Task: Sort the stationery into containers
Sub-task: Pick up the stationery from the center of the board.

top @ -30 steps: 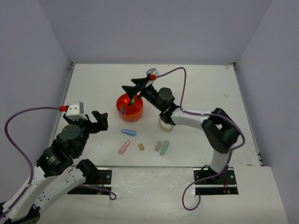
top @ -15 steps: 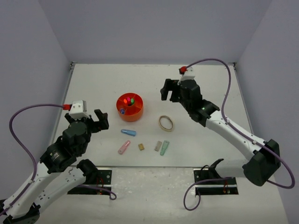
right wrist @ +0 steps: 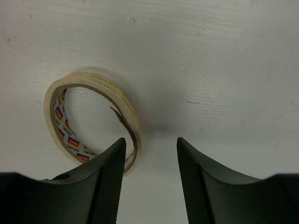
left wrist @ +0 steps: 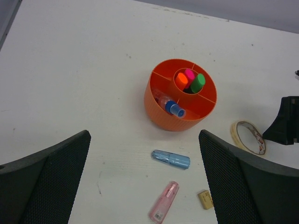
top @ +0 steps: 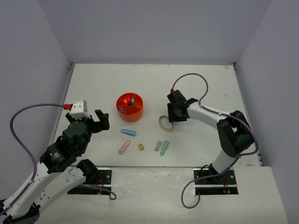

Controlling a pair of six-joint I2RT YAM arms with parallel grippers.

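The orange organiser [top: 130,113] [left wrist: 159,107] holds orange, pink and green highlighters [left wrist: 189,80] in its central well and a blue-ended one [left wrist: 173,108] in an outer compartment. A blue capsule [top: 128,132] [left wrist: 171,159], a pink capsule [top: 124,147] [left wrist: 164,201], a tan block [top: 141,146] [left wrist: 204,199], a grey block [top: 158,146] and a green capsule [top: 164,148] lie loose on the table. My right gripper [top: 170,116] [right wrist: 151,142] is down at the beige tape ring [top: 161,126] [right wrist: 119,95] [left wrist: 235,134], partly open. One finger sits inside the ring and its near wall lies between the fingers. My left gripper [top: 100,120] [left wrist: 144,135] hangs wide open left of the organiser, holding nothing.
White walls close in the table on the left, back and right. The loose pieces lie in a row between the organiser and the arm bases. My right arm's purple cable [top: 189,77] loops above its wrist.
My right arm left the organiser, swung out right, then came down onto the tape ring; its jaws widened and then narrowed. The left arm has barely moved.
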